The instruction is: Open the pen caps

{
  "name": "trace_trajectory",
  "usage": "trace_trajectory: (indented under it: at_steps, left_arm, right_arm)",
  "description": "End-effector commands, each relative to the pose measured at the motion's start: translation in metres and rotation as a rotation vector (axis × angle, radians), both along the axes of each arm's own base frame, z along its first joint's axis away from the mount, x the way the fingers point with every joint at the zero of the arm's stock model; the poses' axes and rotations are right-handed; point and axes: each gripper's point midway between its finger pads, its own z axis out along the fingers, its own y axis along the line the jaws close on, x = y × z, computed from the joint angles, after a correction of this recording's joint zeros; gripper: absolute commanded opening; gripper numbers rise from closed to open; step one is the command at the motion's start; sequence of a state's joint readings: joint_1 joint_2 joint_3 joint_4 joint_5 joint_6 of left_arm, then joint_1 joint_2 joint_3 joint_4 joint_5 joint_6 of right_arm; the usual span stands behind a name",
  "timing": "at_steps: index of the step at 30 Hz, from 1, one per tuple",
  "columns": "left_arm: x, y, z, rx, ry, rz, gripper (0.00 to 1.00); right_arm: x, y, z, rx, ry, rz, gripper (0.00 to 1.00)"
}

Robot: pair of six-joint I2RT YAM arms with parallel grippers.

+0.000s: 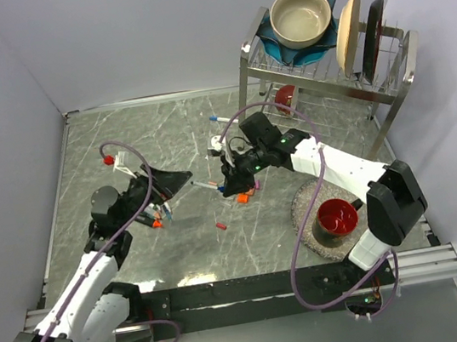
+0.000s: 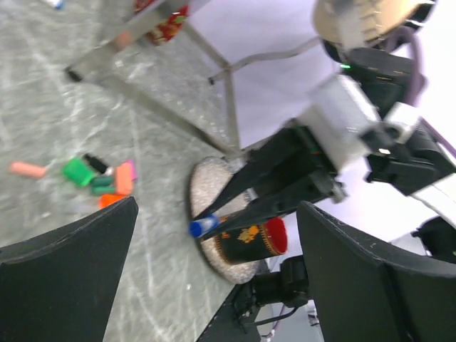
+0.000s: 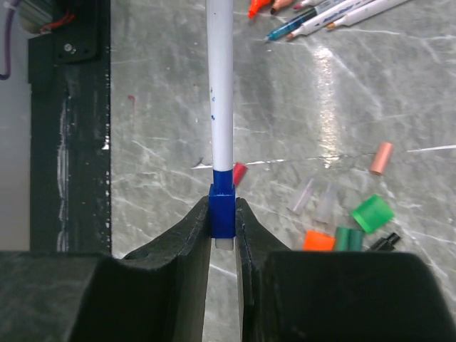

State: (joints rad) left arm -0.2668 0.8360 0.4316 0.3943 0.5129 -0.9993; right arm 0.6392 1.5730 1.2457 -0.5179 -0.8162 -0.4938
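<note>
Across the grey marbled surface (image 1: pixel 163 138), between pale walls (image 1: pixel 148 37), my right jaws clamp the blue plastic pen cap (image 3: pixel 221 212) on one long white marker barrel (image 3: pixel 220 85); my left jaws gape wide, holding nothing. My right wrist view, unlike my left, shows one red short cap (image 3: pixel 239 173) and two clear short tubes (image 3: pixel 305 196) near one bright green cap (image 3: pixel 372 214)

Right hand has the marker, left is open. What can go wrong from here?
1. The right hand pinches the white marker only at its blue end; the long barrel may pivot or slip when pulled.
2. The left hand is open with nothing gripped; closing off-centre could knock the marker's free tip aside.
</note>
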Motion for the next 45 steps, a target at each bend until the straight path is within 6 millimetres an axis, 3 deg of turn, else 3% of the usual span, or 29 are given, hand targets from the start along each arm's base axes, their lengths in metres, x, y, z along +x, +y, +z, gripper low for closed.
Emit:
trace_trajectory:
  at_steps: [1, 10, 14, 23, 31, 34, 39, 41, 42, 43, 44, 45]
  left_arm:
    - [0.002, -0.011, 0.039, -0.079, -0.098, 0.006, 0.99]
    - [0.011, -0.02, 0.021, -0.089, 0.016, 0.076, 0.94]
    - [0.014, -0.023, 0.015, -0.12, 0.059, 0.126, 0.73]
    - [0.016, -0.036, 0.008, -0.11, 0.099, 0.143, 0.68]
    - [0.022, -0.045, -0.005, -0.073, 0.141, 0.176, 0.63]
    - [0.024, -0.045, -0.005, -0.069, 0.154, 0.193, 0.53]
    - [0.03, -0.043, -0.008, -0.047, 0.165, 0.246, 0.5]
    - [0.031, -0.045, -0.009, -0.033, 0.171, 0.248, 0.38]
    - [0.032, -0.045, -0.011, -0.026, 0.176, 0.249, 0.28]
    - [0.031, -0.046, -0.012, -0.022, 0.175, 0.246, 0.1]
    - [0.031, -0.047, -0.012, -0.019, 0.175, 0.241, 0.01]
    - [0.032, -0.048, -0.015, -0.006, 0.184, 0.24, 0.01]
  right_arm:
    - [0.0, 0.012, 0.021, 0.065, 0.004, 0.026, 0.0]
    - [0.002, 0.016, 0.02, 0.074, 0.031, 0.009, 0.0]
    - [0.003, 0.017, 0.018, 0.073, 0.044, 0.003, 0.0]
    - [0.013, 0.015, 0.021, 0.09, -0.003, -0.069, 0.0]
    - [0.014, 0.02, 0.015, 0.075, 0.102, -0.133, 0.0]
    - [0.012, 0.021, 0.015, 0.08, 0.106, -0.116, 0.0]
    - [0.014, 0.021, 0.013, 0.078, 0.117, -0.13, 0.0]
    - [0.014, 0.022, 0.012, 0.079, 0.125, -0.133, 0.0]
    - [0.014, 0.022, 0.011, 0.078, 0.127, -0.133, 0.0]
    - [0.013, 0.023, 0.01, 0.077, 0.131, -0.134, 0.0]
    - [0.013, 0.023, 0.009, 0.074, 0.14, -0.138, 0.0]
    - [0.013, 0.023, 0.007, 0.072, 0.143, -0.14, 0.0]
